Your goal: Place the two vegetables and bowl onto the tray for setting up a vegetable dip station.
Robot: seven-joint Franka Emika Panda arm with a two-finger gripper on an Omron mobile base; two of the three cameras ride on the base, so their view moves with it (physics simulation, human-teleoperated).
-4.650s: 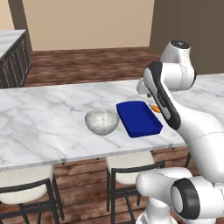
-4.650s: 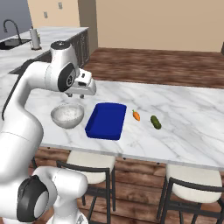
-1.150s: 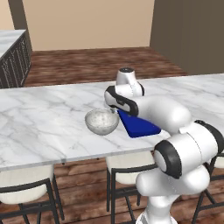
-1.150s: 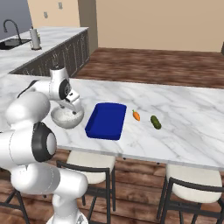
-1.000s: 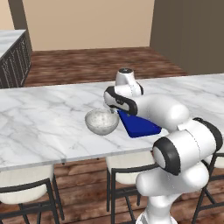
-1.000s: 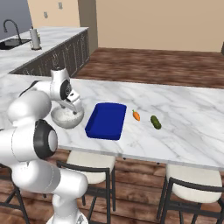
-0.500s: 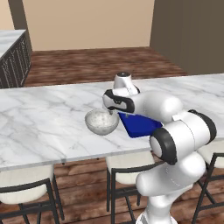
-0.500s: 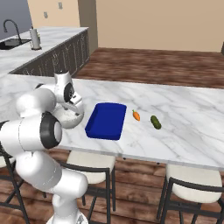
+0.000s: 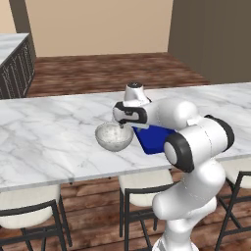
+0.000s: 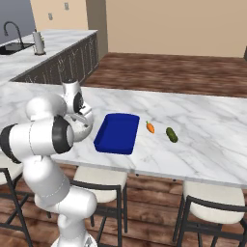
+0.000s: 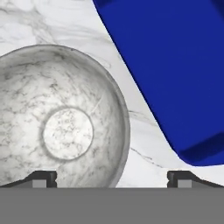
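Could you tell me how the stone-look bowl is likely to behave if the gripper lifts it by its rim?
The bowl looks rigid and probably heavy for its size. Its rounded wall and thin rim could let it tilt between the open gripper's fingers, which straddle the rim nearest the blue tray.

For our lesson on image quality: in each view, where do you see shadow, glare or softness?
Left base view: the bowl shades darker underneath. Right base view: carrot and green vegetable look small and soft. Hand view: no glare; tray flat blue, darker at its rim.
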